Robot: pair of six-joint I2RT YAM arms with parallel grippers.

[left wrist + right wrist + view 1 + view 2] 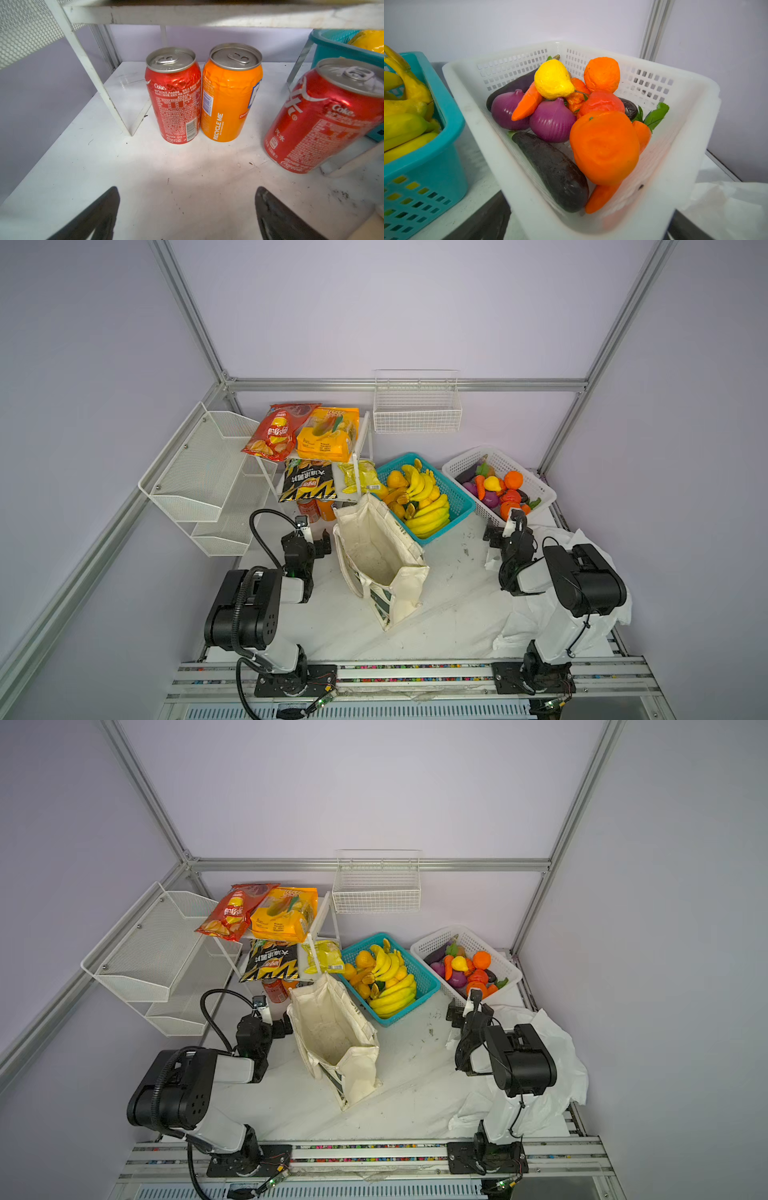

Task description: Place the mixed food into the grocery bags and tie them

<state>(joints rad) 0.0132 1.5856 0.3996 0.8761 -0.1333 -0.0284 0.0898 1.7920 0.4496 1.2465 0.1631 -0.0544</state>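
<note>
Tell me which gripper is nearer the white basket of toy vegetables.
Right. The right gripper sits open just short of the white basket's near rim; the left gripper is far across, beyond the canvas tote, facing the soda cans.

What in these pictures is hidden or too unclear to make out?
White plastic carrier bag: in both top views the right arm covers most of it; its mouth is hidden.
Soda cans: in both top views the shelf and black chip bag hide all but their fronts.
Nearest red Coke can: left wrist view, blurred and cut off by the picture's edge.
Orange-yellow packet: its small print is too small in both top views.
</note>
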